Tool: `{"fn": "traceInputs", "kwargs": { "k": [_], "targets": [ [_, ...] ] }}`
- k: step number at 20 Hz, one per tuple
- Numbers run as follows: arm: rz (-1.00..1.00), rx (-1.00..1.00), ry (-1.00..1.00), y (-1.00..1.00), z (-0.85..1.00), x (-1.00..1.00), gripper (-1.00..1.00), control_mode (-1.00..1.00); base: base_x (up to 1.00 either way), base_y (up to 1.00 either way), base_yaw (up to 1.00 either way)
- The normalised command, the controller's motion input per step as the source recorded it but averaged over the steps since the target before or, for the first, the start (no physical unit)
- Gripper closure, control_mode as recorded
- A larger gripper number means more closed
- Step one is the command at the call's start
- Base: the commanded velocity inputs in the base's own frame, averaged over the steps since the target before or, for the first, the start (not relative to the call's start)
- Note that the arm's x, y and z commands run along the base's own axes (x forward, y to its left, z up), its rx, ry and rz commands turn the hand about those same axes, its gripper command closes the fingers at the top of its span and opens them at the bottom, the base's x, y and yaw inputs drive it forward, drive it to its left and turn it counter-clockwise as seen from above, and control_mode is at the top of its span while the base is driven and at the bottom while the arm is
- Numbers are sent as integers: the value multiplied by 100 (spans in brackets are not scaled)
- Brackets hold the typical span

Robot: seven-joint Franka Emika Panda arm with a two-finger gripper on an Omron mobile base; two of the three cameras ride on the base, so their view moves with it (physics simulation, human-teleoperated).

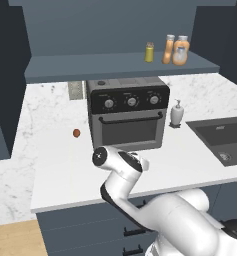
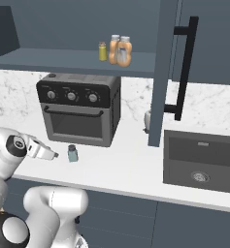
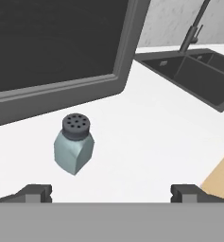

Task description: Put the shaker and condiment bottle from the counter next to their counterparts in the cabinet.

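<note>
The white arm (image 1: 140, 200) rises from the base, bends at a dark-jointed elbow and reaches forward at a low height. In the right base view, the wrist section extends horizontally toward the right and ends at the gripper (image 2: 52, 155). In the hand view, the two dark fingertips (image 3: 37, 193) stand far apart at the lower edge; the jaws are fully spread and hold nothing.

Pale blue-grey shaker (image 3: 73, 152) with dark grey perforated cap, plain white desk (image 1: 60, 165), black toaster oven (image 1: 128, 114), orange pale-capped bottles (image 1: 176, 50), yellow-green shaker (image 1: 149, 52), dark blue-grey cabinet (image 1: 110, 67)
</note>
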Motion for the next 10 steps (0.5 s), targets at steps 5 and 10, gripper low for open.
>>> {"fn": "traceInputs", "kwargs": {
  "k": [5,10],
  "targets": [
    [0,5,0,10,-17,10,-100,-100,0,0,0],
    [0,9,0,2,-16,13,-100,-100,0,0,0]
  ]
}}
